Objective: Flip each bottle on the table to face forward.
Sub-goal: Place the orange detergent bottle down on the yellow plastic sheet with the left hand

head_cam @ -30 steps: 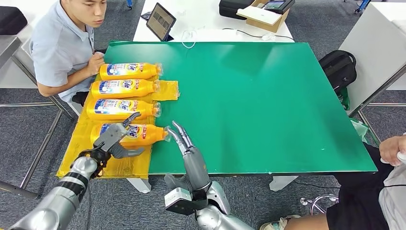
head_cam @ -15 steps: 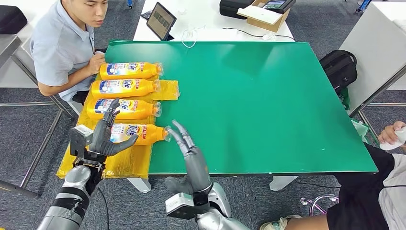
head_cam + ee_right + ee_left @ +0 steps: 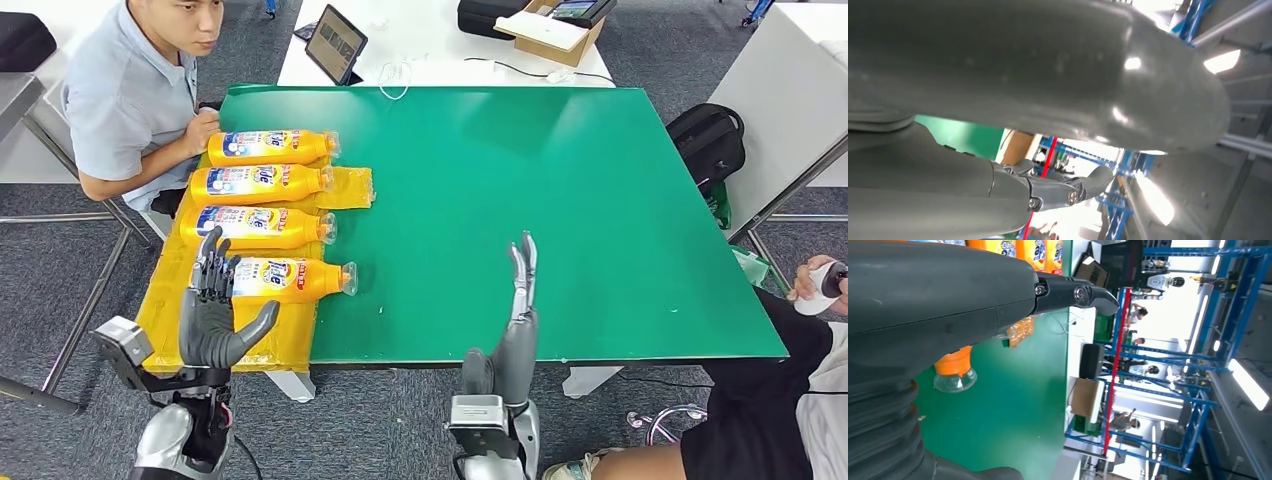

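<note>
Bottles (image 3: 263, 212) sideways, caps pointing right

The left hand (image 3: 948, 300) looms grey and large, holding nothing, one dark finger (image 3: 1073, 292) stretched over the green worktop (image 3: 1018, 390). An orange bottle's clear cap (image 3: 954, 380) peeks beneath it; blue racking (image 3: 1198, 365) stands beyond.

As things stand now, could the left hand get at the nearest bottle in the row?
Probably yes. The left hand is open, holding nothing, raised just in front of the nearest bottle, which lies on the yellow sheet at the table's near left edge. Nothing stands between them; the right hand is off to the side.
</note>
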Controlling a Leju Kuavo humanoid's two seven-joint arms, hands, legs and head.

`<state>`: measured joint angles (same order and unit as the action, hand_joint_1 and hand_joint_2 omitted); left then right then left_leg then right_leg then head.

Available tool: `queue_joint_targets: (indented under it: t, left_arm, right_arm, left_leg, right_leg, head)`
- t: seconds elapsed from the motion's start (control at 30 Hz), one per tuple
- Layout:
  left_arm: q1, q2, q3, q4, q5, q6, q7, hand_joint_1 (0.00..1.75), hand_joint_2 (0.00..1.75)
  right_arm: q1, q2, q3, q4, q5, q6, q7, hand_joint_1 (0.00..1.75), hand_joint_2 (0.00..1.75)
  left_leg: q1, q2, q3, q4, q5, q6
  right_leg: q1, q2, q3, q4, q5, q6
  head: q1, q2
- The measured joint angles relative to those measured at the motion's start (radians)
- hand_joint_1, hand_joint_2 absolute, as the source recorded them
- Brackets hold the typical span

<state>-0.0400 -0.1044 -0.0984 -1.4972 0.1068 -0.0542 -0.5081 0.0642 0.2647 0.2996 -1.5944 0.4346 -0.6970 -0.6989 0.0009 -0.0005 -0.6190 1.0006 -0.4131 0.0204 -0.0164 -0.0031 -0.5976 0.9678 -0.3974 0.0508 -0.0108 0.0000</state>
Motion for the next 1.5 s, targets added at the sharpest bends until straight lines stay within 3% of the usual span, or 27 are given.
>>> queue_joint_targets:
  t: [0.17,0.3,0.43,0.7,0.93,1.1,1.5]
  left_arm:
    - [0.037,-0.028,-0.001,-0.036,0.028,0.096,0.005,0.0,1.75]
    - [0.062,-0.056,-0.008,-0.039,0.046,0.187,0.002,0.0,1.75]
    - [0.051,-0.081,-0.023,-0.016,-0.003,0.219,-0.023,0.0,1.75]
    - [-0.025,-0.111,-0.042,0.098,-0.034,0.239,-0.038,0.0,1.75]
    - [-0.08,-0.12,-0.057,0.194,-0.071,0.244,-0.102,0.0,1.75]
    - [-0.124,-0.133,-0.084,0.266,-0.129,0.297,-0.179,0.0,1.75]
    - [-0.18,-0.163,-0.13,0.318,-0.182,0.426,-0.192,0.0,1.75]
  right_arm:
    - [0.031,0.022,-0.067,-0.005,-0.053,0.0,0.0,0.0,0.0]
    - [0.035,0.04,-0.137,0.027,-0.118,0.0,0.0,0.0,1.75]
    - [0.001,0.046,-0.183,0.073,-0.099,0.0,0.0,0.0,1.75]
    - [-0.084,0.035,-0.185,0.184,-0.138,0.0,0.0,0.0,1.75]
    - [-0.102,0.039,-0.185,0.217,-0.072,0.0,0.0,0.0,1.75]
    - [-0.114,0.064,-0.178,0.218,-0.011,0.0,0.0,0.0,1.75]
    - [-0.177,0.084,-0.165,0.258,-0.009,0.0,0.0,0.0,1.75]
  left_leg:
    - [0.0,0.0,0.0,0.0,0.0,0.0]
    - [0.0,-0.001,0.0,0.0,0.0,0.0]
    - [0.0,-0.002,0.0,0.0,0.0,0.0]
    - [0.0,-0.002,0.0,0.0,0.001,0.0]
    - [0.0,-0.002,-0.001,0.0,0.001,0.0]
    - [0.0,-0.002,-0.001,0.0,0.001,0.0]
    - [0.0,-0.002,-0.001,0.0,0.001,0.0]
  right_leg:
    - [0.0,0.0,0.001,0.0,0.0,0.0]
    - [0.0,0.0,0.001,0.0,0.0,0.0]
    - [0.0,0.0,0.0,0.0,0.0,0.0]
    - [0.0,-0.001,0.001,0.0,0.001,0.0]
    - [0.0,-0.001,0.0,0.0,0.001,0.0]
    - [0.0,-0.001,0.0,0.0,0.001,0.0]
    - [0.0,-0.001,0.001,0.0,0.001,0.001]
  head:
    - [0.0,0.0]
    - [0.0,0.0]
    - [0.0,0.0]
    - [0.0,0.0]
    - [0.0,0.0]
    - [0.0,0.0]
    - [0.0,0.0]
